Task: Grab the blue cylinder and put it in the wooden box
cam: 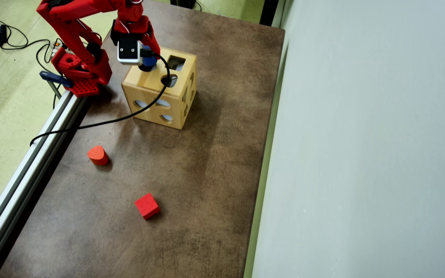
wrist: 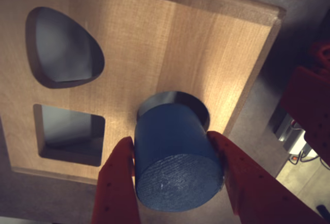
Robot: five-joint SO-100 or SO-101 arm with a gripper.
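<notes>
The blue cylinder, judged rigid, light and smooth-sided, is clamped across its curved wall by the gripper and is held over the round hole at 9 o'clock on the wooden box top.

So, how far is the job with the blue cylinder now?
Picking up is done: the jaws hold the blue cylinder. Insertion is in progress, its far end entering the round hole of the wooden box. Left: release it so it drops inside.
</notes>
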